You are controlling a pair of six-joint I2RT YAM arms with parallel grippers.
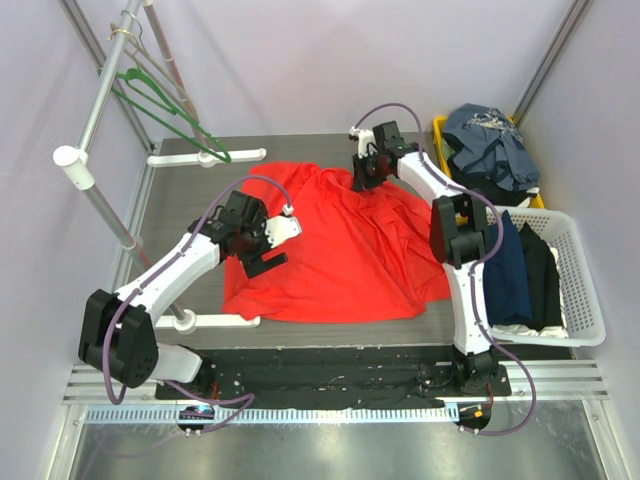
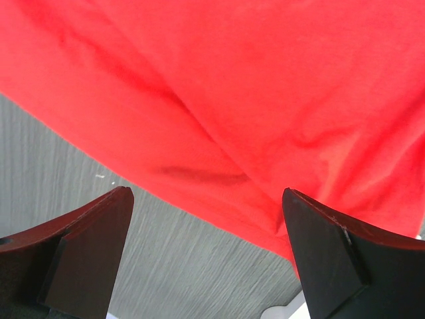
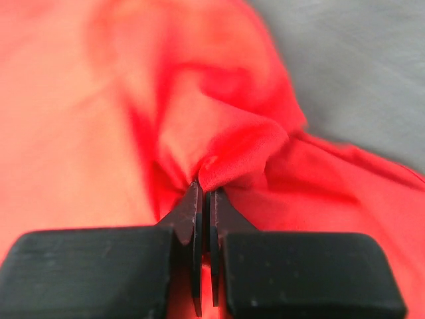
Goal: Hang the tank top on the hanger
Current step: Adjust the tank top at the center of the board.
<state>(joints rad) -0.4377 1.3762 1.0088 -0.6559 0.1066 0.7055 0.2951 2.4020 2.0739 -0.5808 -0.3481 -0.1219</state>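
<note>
While in right gripper (image 3: pixel 204 191), tank top (image 1: pixel 335 255) edge

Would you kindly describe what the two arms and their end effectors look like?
The left arm and right arm both have white link shells, black joint housings and black bases. A thin purple-grey cable loops along each. The left end effector has two dark, wedge-shaped fingers. The right end effector has blocky black fingers tapering to thin dark tips.

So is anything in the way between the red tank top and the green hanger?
Nothing visible blocks it. The tank top lies on the table, the hanger hangs from the rack at far left; only its white foot lies between.
</note>
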